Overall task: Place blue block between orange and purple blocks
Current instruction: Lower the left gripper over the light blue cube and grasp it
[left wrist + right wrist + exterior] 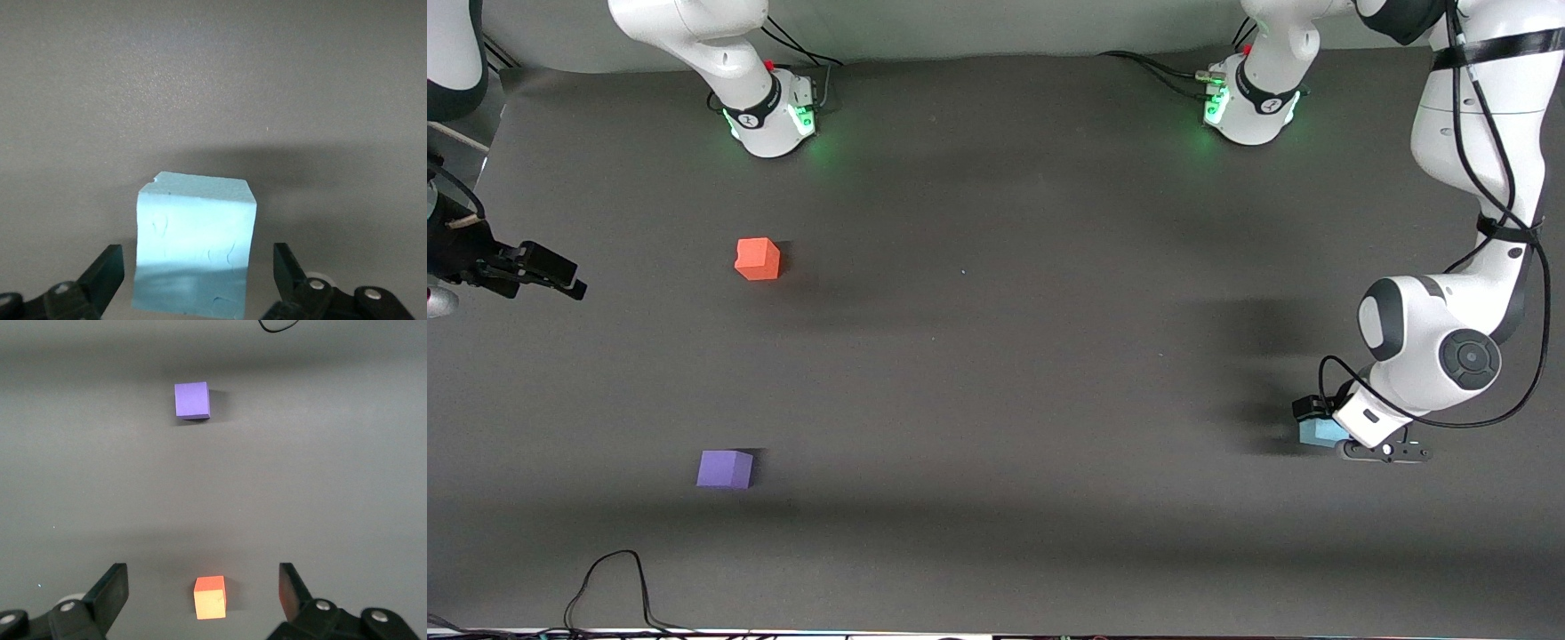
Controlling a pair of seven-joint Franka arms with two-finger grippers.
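Note:
The light blue block sits on the dark table at the left arm's end. My left gripper is down around it. In the left wrist view the blue block stands between the open fingers with a gap on each side. The orange block and the purple block lie toward the right arm's end, the purple one nearer the front camera. My right gripper waits open and empty at that end. The right wrist view shows its gripper with the orange block and the purple block.
The dark grey table mat spreads between the blue block and the other two. A black cable loops near the table's front edge, below the purple block. Both arm bases stand along the top.

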